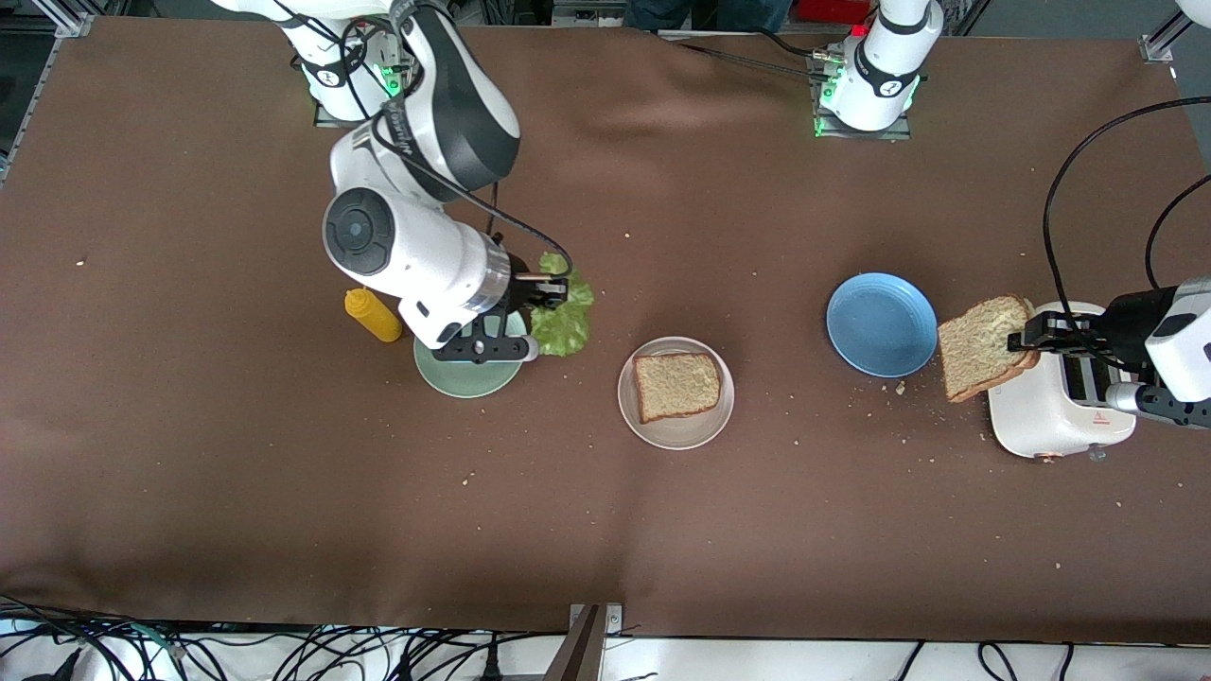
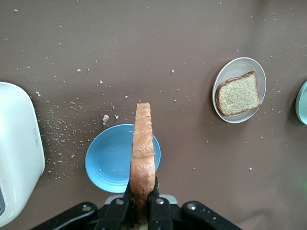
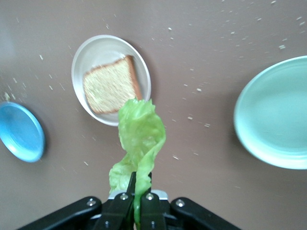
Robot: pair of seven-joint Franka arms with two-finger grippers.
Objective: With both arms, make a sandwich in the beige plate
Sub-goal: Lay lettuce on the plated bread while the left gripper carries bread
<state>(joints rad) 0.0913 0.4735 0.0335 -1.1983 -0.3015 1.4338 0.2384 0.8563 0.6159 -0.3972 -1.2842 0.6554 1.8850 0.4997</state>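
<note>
Brown table (image 1: 189,454); right gripper (image 1: 556,291) grips lettuce (image 1: 565,326).

The whole table (image 1: 605,530) is taken in from a high front camera facing the two arm bases, which are seen along the upper edge. Each wrist view is shot from above, down past its own gripper at the tabletop, from closer in. The beige plate (image 1: 675,392) with its bread slice (image 1: 676,385) and the blue plate (image 1: 882,324) are shared by all three views.
</note>
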